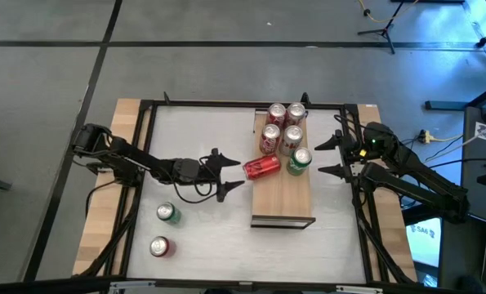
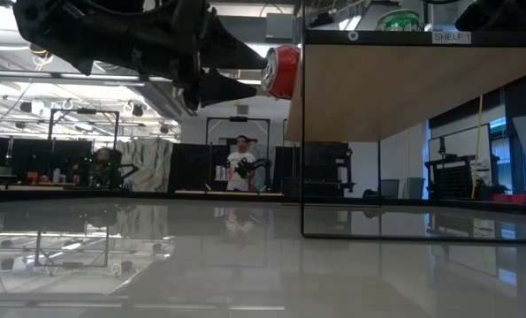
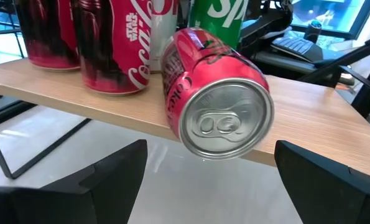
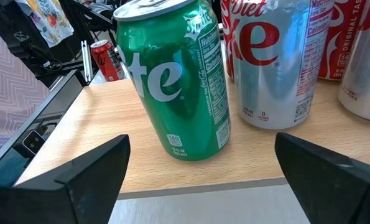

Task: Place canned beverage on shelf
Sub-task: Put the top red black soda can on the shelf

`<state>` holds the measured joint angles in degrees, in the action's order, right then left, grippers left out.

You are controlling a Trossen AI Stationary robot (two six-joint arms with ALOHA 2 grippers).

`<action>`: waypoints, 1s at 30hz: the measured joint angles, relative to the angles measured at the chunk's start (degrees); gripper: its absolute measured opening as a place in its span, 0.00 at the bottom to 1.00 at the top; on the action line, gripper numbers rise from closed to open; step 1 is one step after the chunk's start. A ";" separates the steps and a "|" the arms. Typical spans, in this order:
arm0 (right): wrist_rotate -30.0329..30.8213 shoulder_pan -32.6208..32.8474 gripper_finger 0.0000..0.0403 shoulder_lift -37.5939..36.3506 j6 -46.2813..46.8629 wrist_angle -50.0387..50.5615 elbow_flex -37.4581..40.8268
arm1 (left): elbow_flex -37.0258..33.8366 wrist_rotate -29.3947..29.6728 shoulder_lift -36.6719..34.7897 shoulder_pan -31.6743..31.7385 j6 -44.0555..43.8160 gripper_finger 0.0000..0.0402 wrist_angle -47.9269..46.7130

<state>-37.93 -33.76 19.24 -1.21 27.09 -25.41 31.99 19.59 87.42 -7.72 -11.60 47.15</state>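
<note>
On the left of the table I have two spare cans standing near me: a green can (image 1: pixel 168 213) and a red can (image 1: pixel 160 247) nearer still. My left gripper (image 1: pixel 230 172) sits just right of centre-left, fingers spread wide apart and holding nothing, aimed at the red cola can (image 1: pixel 261 167). That can lies on its side at the left edge of the shelf (image 1: pixel 283 198), and the left wrist view shows its top end (image 3: pixel 225 126) jutting out past the wooden edge toward me. I judge it unstable; it could roll off.

If I regrasp, I want the fingers either side of the can body, not the rim, closing squarely across its width, then lift, tip it upright and set it fully on the board, clear of the neighbours.

Farther right on the shelf stand the upright cans: a red and silver cluster (image 1: pixel 273 135) at the far end and a green Sprite can (image 1: pixel 299 160) closer in. My right gripper (image 1: pixel 331 155) waits just right of the shelf, jaws open and empty, facing that Sprite can (image 4: pixel 178 87).
</note>
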 joint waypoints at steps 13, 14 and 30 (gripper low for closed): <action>0.00 0.00 0.99 0.00 0.01 0.00 0.00 | 0.00 2.00 0.02 0.02 -0.82 0.86 -0.03; 0.00 0.00 0.99 0.00 0.01 0.00 0.00 | 0.00 2.85 0.02 0.03 -1.70 0.86 -0.08; 0.00 0.00 0.99 -0.02 0.00 0.00 0.00 | 0.00 0.50 0.04 0.08 -7.80 0.86 -0.79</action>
<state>-37.93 -33.76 19.22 -1.21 27.09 -25.41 31.99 20.09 87.46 -7.64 -19.40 46.36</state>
